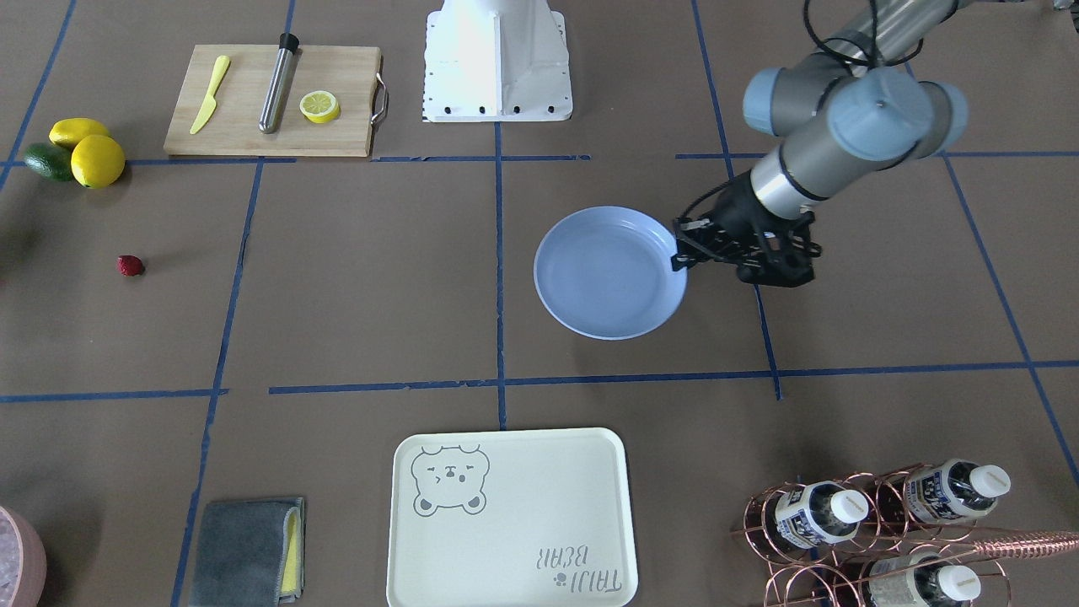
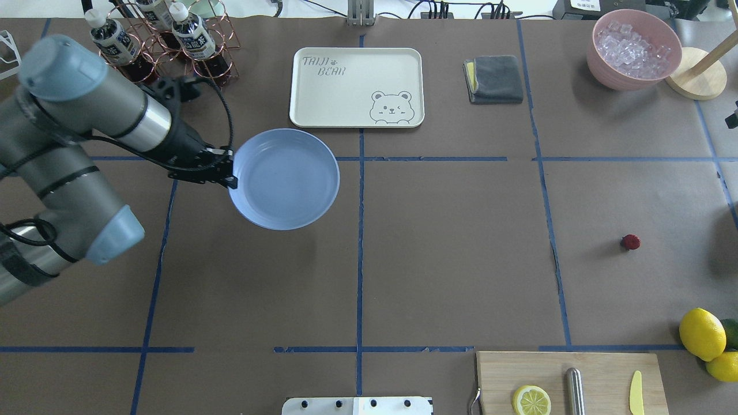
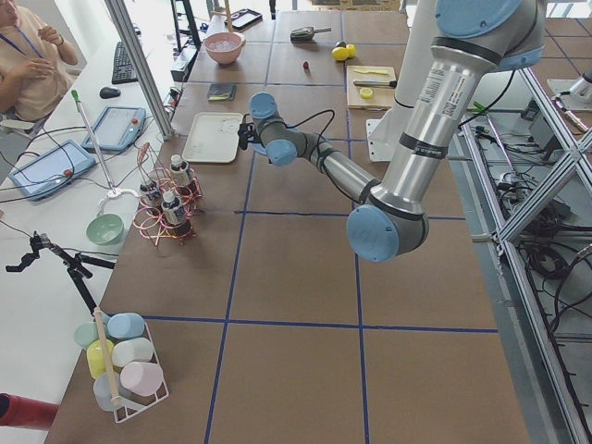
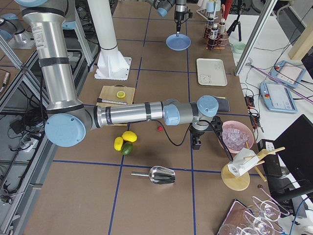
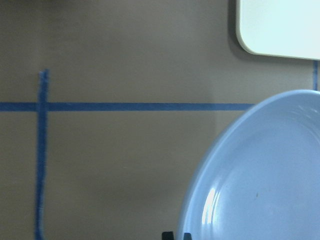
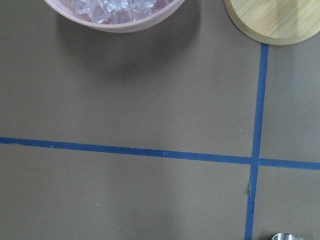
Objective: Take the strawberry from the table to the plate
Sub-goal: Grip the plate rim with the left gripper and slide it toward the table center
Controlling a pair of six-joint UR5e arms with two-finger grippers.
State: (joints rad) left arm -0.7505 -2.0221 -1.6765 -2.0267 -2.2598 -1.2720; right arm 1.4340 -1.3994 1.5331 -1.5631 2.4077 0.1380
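Bright, even light from above, soft faint shadows on the table (image 2: 450, 259), white shine on the plate (image 5: 260, 190) in the left wrist view, that view a bit blurry, robot base (image 1: 497, 59) glowing too white.

Taped, paper-covered table (image 2: 450, 259).
The plate (image 2: 288, 184) touched the left claw (image 2: 233, 176); a bear tray (image 2: 357, 86) lay near it, the strawberry (image 2: 631, 242) well apart.
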